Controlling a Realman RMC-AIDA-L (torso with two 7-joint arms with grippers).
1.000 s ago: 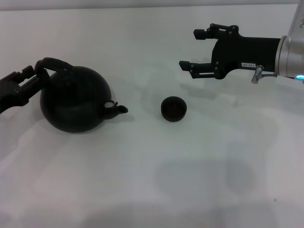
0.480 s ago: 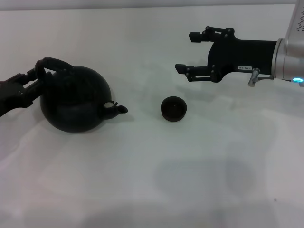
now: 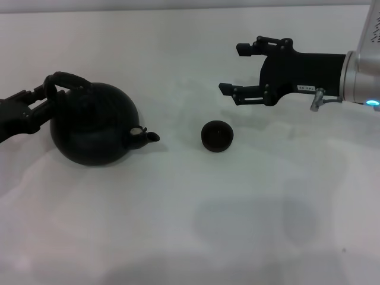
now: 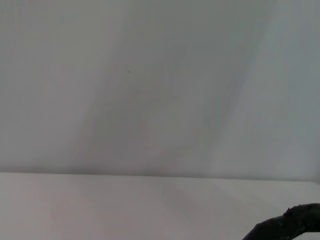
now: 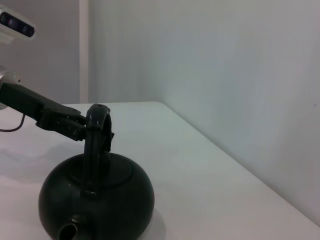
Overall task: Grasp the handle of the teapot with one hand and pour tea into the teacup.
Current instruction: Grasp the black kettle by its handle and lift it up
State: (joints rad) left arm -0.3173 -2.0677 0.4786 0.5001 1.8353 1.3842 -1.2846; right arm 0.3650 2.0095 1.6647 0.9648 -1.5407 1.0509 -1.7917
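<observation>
White tabletop carries everything. Large round-bellied matte black teapot sits upright on the robot's left side, short curved spout aimed toward the cup. Thick black arched bail handle spans its crown, standing upright in the right wrist view. Right gripper, black, hangs above the tabletop beyond and slightly right of the cup, jaws spread wide, nothing between them. Left gripper sits at the outer end of the handle, jaws either side of it; whether they actually pinch it, cannot tell. Tiny round dark brown-black handleless teacup stands on the tabletop, near the spout but apart from it.
</observation>
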